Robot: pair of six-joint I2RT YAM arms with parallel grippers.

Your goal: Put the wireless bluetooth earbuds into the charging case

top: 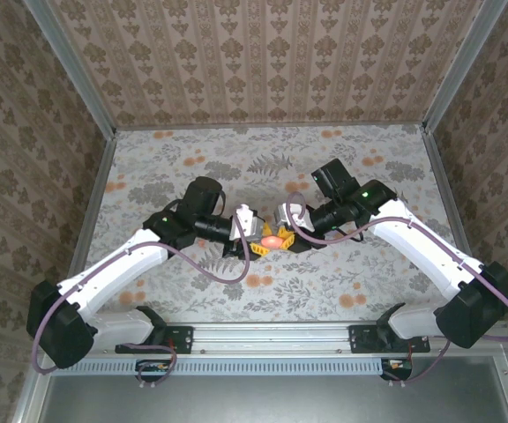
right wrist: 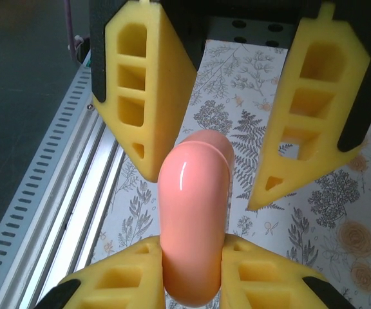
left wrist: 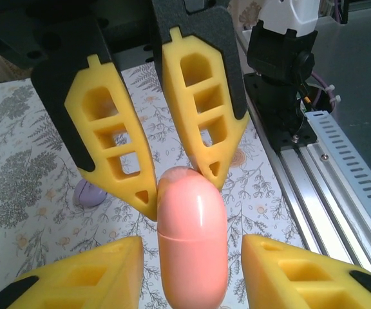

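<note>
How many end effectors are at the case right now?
2. The right end effector is clamped on one end of the case. The left end effector straddles the other end, open, with a gap on each side.

You had one camera high overhead looking down on the table (top: 148,167), two wrist cameras close, facing each other across the charging case (left wrist: 192,244).
</note>
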